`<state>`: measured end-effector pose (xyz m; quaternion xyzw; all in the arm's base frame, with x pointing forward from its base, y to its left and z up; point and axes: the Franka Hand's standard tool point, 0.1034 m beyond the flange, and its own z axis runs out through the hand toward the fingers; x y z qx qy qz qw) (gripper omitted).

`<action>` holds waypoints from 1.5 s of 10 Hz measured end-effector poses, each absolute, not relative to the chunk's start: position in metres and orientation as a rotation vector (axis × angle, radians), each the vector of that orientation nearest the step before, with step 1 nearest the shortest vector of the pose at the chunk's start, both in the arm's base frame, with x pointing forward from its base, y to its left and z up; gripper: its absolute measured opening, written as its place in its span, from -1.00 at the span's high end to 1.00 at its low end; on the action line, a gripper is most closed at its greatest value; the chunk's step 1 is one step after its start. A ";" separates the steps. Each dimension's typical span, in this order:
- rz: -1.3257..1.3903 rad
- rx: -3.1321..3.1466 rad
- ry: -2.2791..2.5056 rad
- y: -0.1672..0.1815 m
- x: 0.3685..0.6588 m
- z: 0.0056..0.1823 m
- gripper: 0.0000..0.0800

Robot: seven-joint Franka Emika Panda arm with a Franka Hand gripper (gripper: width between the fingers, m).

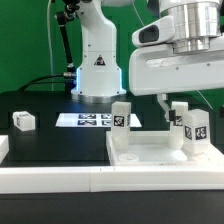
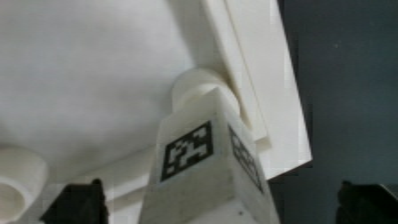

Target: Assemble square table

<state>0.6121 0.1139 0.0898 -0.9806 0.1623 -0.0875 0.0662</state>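
The white square tabletop (image 1: 150,152) lies flat at the exterior view's right. Three white tagged legs stand upright on it: one at its left (image 1: 121,118), one at the right front (image 1: 196,130), one just behind that (image 1: 180,114). My gripper (image 1: 180,106) hangs over the right pair, open. In the wrist view a tagged leg (image 2: 199,150) rises from the slab (image 2: 89,70) between my dark fingertips (image 2: 75,203), which stand wide and apart from it; my gripper (image 2: 219,208) holds nothing. Another leg's round end (image 2: 15,180) shows at the edge. A loose leg (image 1: 23,121) lies on the black table at left.
The arm's white base (image 1: 97,70) stands at the back centre, with the marker board (image 1: 88,120) flat in front of it. A long low white rail (image 1: 60,180) runs along the table's front edge. Cables trail at the back left.
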 end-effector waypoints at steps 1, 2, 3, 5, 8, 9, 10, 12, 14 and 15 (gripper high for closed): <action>-0.265 -2.963 0.465 0.114 0.612 0.090 -0.62; -0.274 -2.991 0.345 0.114 0.612 0.090 -0.62; -0.280 -3.006 0.270 0.114 0.612 0.090 -0.62; -0.293 -3.037 0.102 0.113 0.614 0.091 -0.62; -0.296 -3.039 0.091 0.114 0.615 0.092 -0.35; -0.296 -3.039 0.093 0.113 0.614 0.092 -0.01; -0.296 -3.039 0.093 0.113 0.614 0.092 -0.01; -0.294 -3.034 0.142 0.113 0.614 0.092 0.28; -0.293 -3.033 0.144 0.113 0.614 0.092 0.28; -0.284 -3.009 0.308 0.113 0.614 0.091 0.28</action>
